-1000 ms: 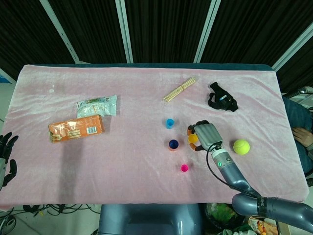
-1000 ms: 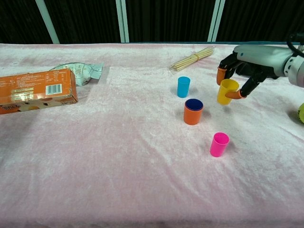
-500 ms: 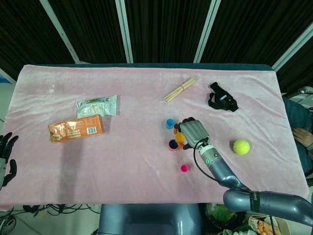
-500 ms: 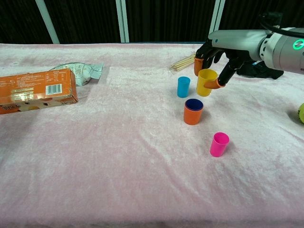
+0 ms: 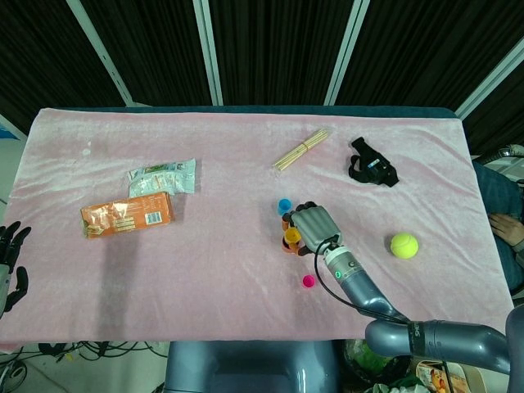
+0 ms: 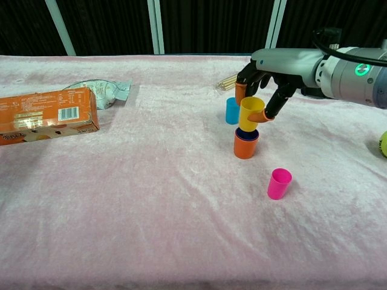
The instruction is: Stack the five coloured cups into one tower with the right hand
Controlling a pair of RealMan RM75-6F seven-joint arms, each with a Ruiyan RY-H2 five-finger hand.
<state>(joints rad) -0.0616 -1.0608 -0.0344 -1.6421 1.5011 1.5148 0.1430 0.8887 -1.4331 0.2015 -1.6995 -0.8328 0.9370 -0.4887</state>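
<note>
Head view. One pink-covered surface (image 5: 246, 155) carries the items. The right hand (image 5: 313, 224) sits near the middle-right, fingers closed around one yellow cup (image 5: 291, 237). One blue cup (image 5: 284, 205) stands just beyond the hand; one pink cup (image 5: 309, 282) stands nearer the front edge, apart from the rest. The stacked cups under the yellow one are largely hidden here. Other items, one each: an orange box (image 5: 127, 216), a pale snack packet (image 5: 162, 177) just behind it, a bundle of sticks (image 5: 300, 150), a black strap (image 5: 372, 169) and a tennis ball (image 5: 404, 245). The left hand (image 5: 10, 262) shows at the left frame edge, off the surface, fingers spread and holding nothing.

Chest view. Five cups counted. The right hand (image 6: 261, 84) clamps the yellow cup (image 6: 250, 113) between thumb and fingers, directly above the orange cup (image 6: 245, 145), which has a dark blue cup (image 6: 247, 135) nested inside it. Whether the yellow cup's base touches the dark blue rim cannot be told. The blue cup (image 6: 232, 110) stands just left of and behind the yellow one. The pink cup (image 6: 279, 183) stands alone, nearer the camera. The orange box (image 6: 47, 116), snack packet (image 6: 100, 90) and sticks (image 6: 228, 82) lie further back.
</note>
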